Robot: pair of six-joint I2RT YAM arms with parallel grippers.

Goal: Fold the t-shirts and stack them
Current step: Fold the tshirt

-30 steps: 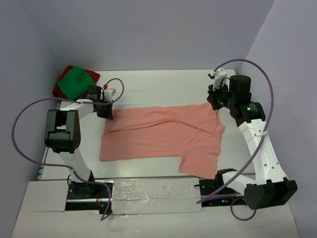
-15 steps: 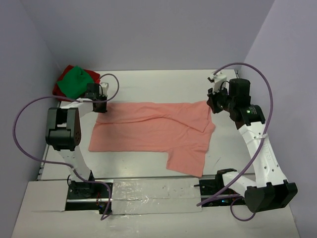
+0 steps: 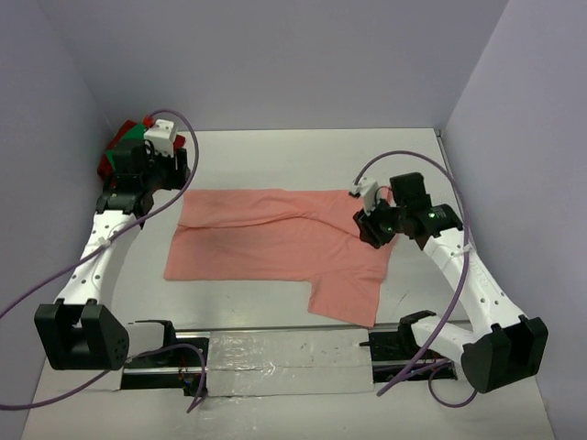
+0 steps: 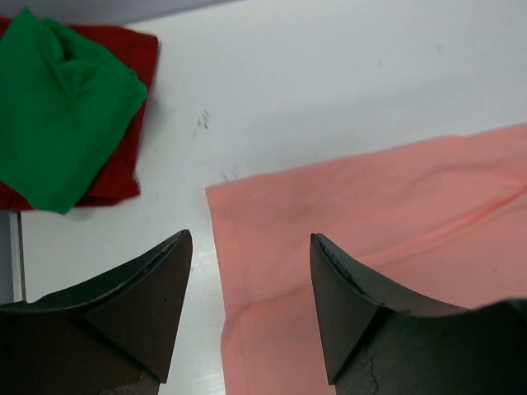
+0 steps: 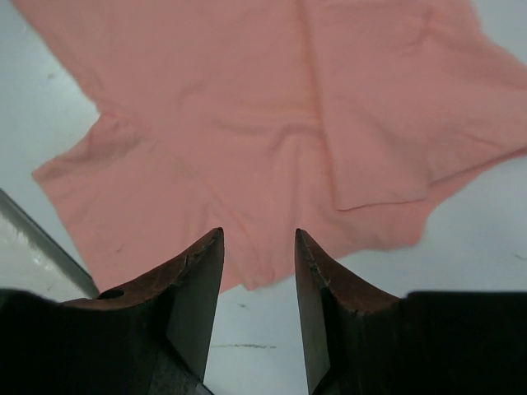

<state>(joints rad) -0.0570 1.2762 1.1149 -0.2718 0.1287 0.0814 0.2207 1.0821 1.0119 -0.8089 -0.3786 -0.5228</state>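
pink tee: the salmon-pink t-shirt lies spread out flat in the middle of the bench, long side running left to right. One sleeve sticks out toward the near edge on the right side.

pink tee, right end: in the right wrist view a flap of cloth lies doubled over the body of the shirt (its edge shows as a clean line across the fabric).

pink tee, left end: the far-left corner sits on bare white bench, and there are a few soft creases running along the cloth.

green tee: the bright green t-shirt is bunched up in the far-left corner of the bench, right on top of the dark red one.

red tee: the dark red t-shirt is underneath, peeking out around the green on the far and right sides.

gap: the little pile and the pink tee are apart, with a strip of bare bench between them.

left gripper: the left gripper hangs above the far-left corner of the pink tee, jaws spread wide, nothing between them.

right gripper: the right gripper hangs over the right part of the pink tee, close to where the sleeve joins the body. Its jaws are parted with a narrower gap and hold nothing.

touching?: can't tell from the top view whether either gripper brushes the cloth, but both wrist views look down on it from above.
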